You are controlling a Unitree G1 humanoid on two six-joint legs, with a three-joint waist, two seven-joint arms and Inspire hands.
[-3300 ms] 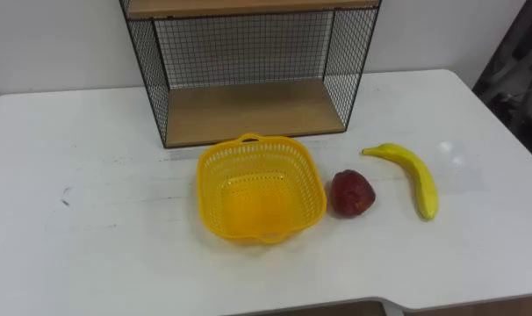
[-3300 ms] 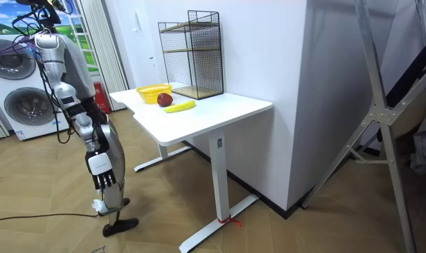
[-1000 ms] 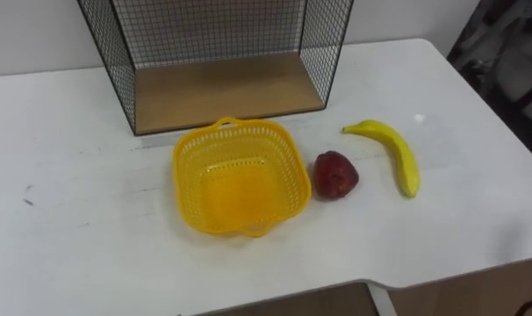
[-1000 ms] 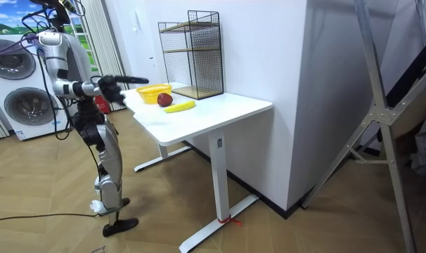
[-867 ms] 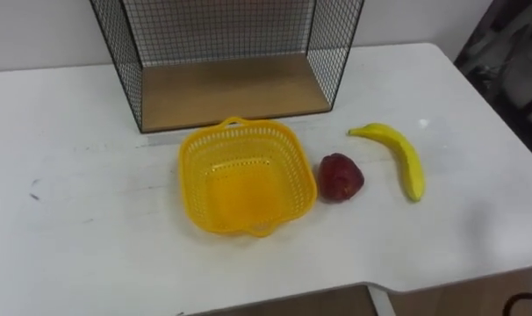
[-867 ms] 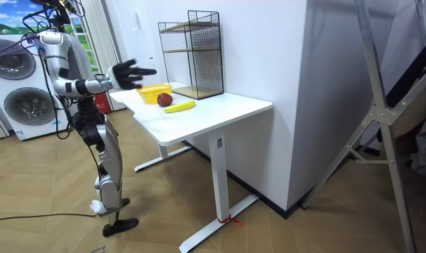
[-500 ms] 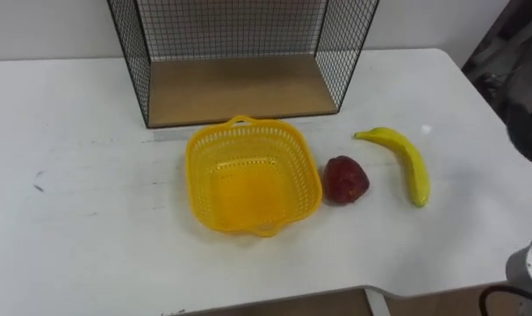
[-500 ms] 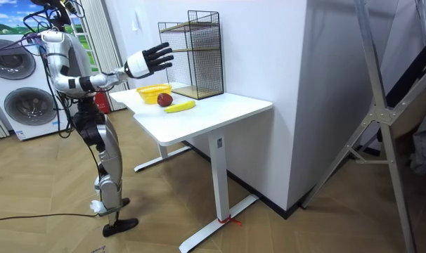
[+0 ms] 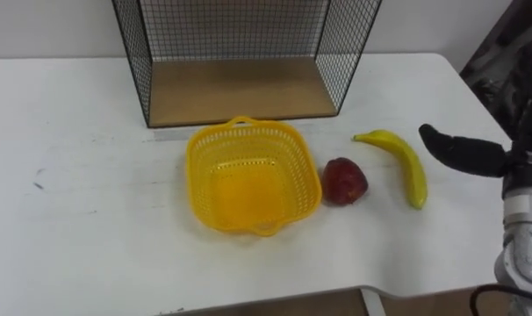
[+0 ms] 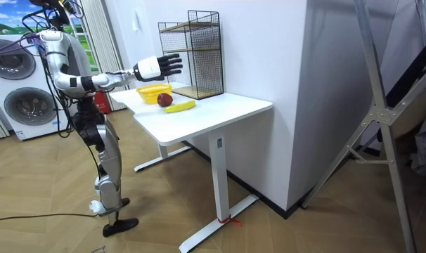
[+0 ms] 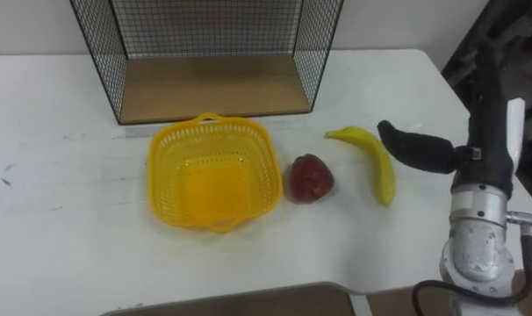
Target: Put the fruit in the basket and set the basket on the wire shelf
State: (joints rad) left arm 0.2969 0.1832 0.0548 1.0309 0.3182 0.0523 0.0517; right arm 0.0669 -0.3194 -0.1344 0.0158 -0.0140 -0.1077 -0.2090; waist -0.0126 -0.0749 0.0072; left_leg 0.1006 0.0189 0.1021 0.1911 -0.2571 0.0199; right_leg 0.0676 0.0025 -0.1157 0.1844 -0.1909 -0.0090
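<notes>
Two fruits, red apple (image 9: 343, 181) and yellow banana (image 9: 405, 165), lie right of the yellow plastic mesh basket (image 9: 253, 132). The right hand (image 11: 487, 151), outstretched and empty, has arrived beyond them, so loading can begin.

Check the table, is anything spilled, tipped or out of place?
Nothing stands out: the empty yellow basket sits upright before the wire shelf, red fruit and banana beside it, right robot hand open nearby.

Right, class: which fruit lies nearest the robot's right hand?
The banana, right beside the right hand; the red fruit sits farther off, by the yellow basket.
</notes>
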